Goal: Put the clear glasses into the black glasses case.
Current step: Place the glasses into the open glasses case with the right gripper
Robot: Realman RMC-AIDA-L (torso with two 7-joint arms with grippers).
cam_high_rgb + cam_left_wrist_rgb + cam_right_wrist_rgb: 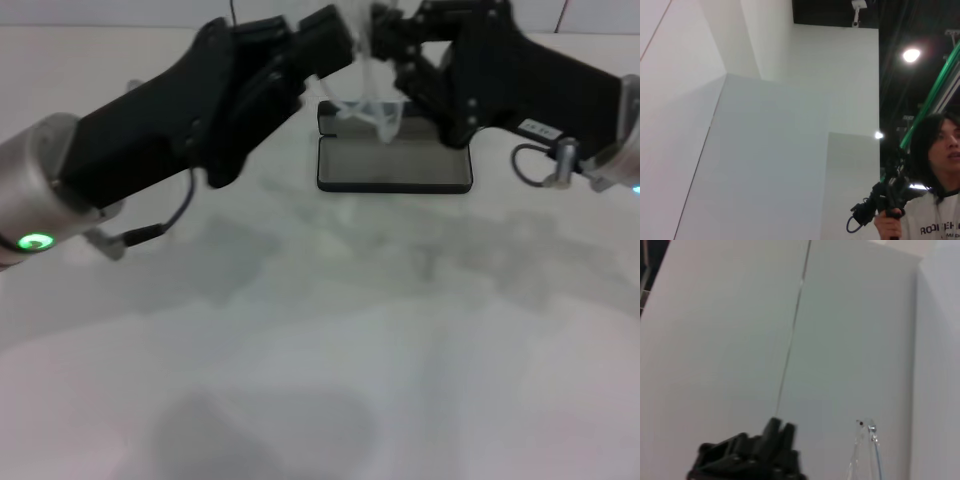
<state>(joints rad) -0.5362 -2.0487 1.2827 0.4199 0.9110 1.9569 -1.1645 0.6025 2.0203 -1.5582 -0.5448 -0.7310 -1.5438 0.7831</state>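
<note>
both black grippers, left (pixel 335 45) and right (pixel 385 50), hold transparent plastic glasses (pixel 370 110) above open black oblong case (pixel 393 165); grip width unclear; next: lower in.

White tabletop (pixel 320 350), white wall panels (pixel 765 150), bright ceiling lamp (pixel 911 55)

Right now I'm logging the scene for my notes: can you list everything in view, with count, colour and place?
clear glasses: one, transparent, held up over the case between both arms, far centre.
black glasses case: one, black with grey lining, open on the table's far centre.
table: one, white.
person: one, dark hair, white shirt, seen beyond in the left wrist view.
left gripper: one, black, at the glasses from the left.
right gripper: one, black, at the glasses from the right.
</note>
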